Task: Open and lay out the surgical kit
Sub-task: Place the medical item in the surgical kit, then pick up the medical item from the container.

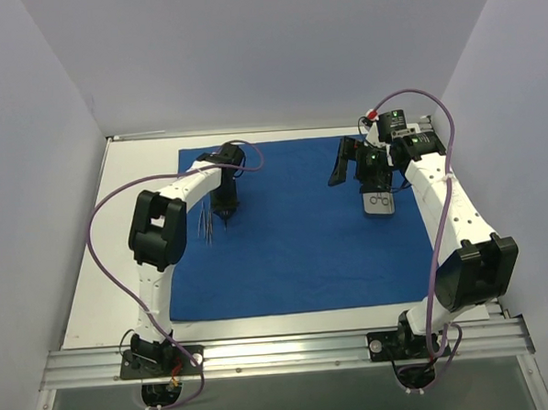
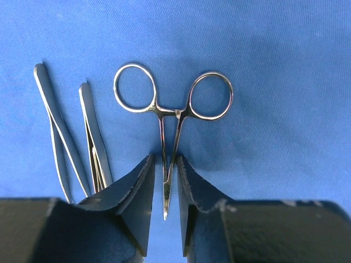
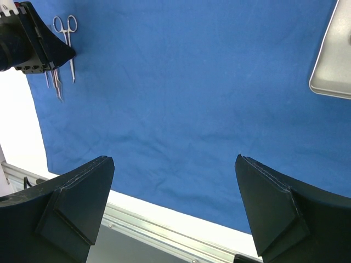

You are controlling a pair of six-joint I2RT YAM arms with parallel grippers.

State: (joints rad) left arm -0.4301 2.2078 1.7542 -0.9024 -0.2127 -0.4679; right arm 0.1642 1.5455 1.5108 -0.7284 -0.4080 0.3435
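The royal-blue cloth (image 1: 304, 249) lies spread flat on the table. Silver ring-handled forceps (image 2: 171, 112) lie on it, rings away from me, their tip between my left fingers. My left gripper (image 2: 164, 161) is low over the cloth, its jaws narrowly open with a small gap either side of the forceps. Two tweezers (image 2: 90, 134) lie just left of the forceps. In the top view the left gripper (image 1: 226, 210) is at the cloth's left part. My right gripper (image 1: 349, 175) hangs wide open and empty over the cloth's far right part (image 3: 174, 160).
A metal tray (image 1: 379, 213) sits on the cloth near the right gripper, with a ring-handled tool (image 1: 378, 199) on it; the tray's corner shows in the right wrist view (image 3: 334, 60). White table edge and a metal rail (image 1: 282, 351) run along the front.
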